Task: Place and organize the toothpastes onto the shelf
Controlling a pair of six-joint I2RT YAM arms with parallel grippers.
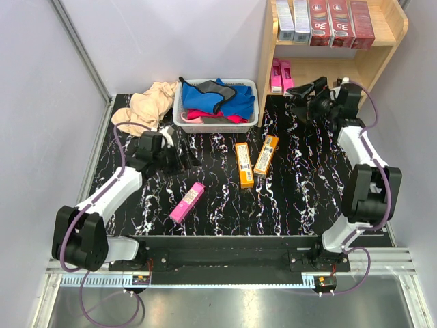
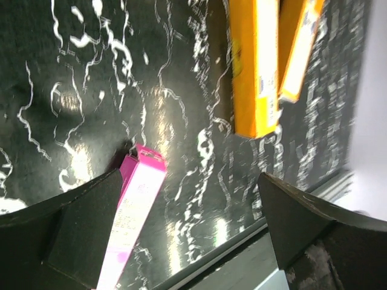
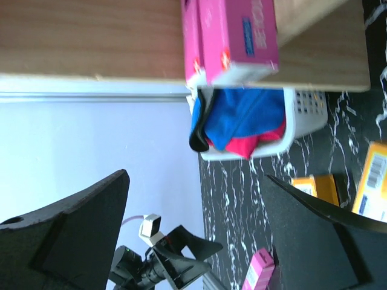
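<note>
The shelf stands in the far right corner. Only the view from above shows its top board, where two grey boxes and three dark red boxes stand in a row. Two pink boxes sit on the lower board.

The right pincer is spread wide just in front of that lower board and holds nothing. Its own camera shows those pink boxes close up.

The left pincer is spread wide too, over the surface. Its camera shows a loose pink box lying near one finger. Two orange boxes lie farther off, side by side.
</note>
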